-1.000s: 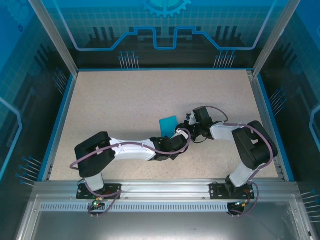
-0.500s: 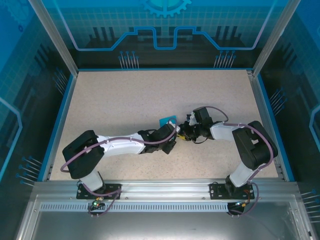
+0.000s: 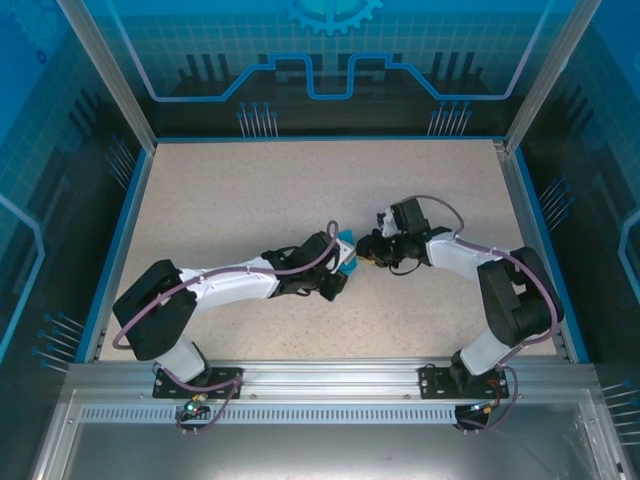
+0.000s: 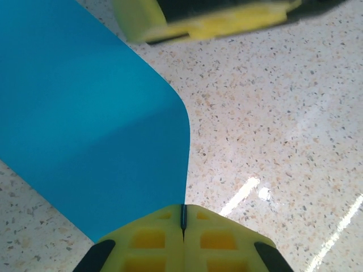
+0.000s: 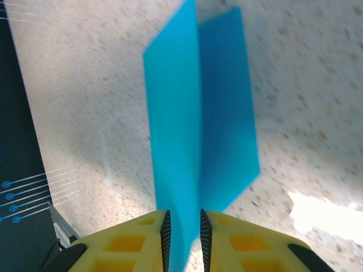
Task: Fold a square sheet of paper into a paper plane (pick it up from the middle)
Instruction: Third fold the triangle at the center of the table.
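Note:
The square sheet of paper (image 3: 347, 239) is teal-blue and bent into a standing fold near the table's middle, between the two grippers. My left gripper (image 3: 342, 263) (image 4: 182, 218) is shut on the sheet's (image 4: 85, 113) near edge. From the right, my right gripper (image 3: 363, 250) (image 5: 182, 226) straddles the fold (image 5: 198, 124). Its jaws stand a narrow gap apart with the paper between them, a sliver of room left on the right side. A yellow finger (image 4: 198, 22) of the right gripper shows at the top of the left wrist view.
The speckled beige table (image 3: 250, 200) has a blue raised rim (image 3: 125, 230) on three sides and glass walls beyond. Both arms reach in from the near edge and meet at the centre.
My left arm has stayed at the paper and shut on its edge. The sheet, earlier nearly flat, now stands folded. The right gripper has shifted slightly away.

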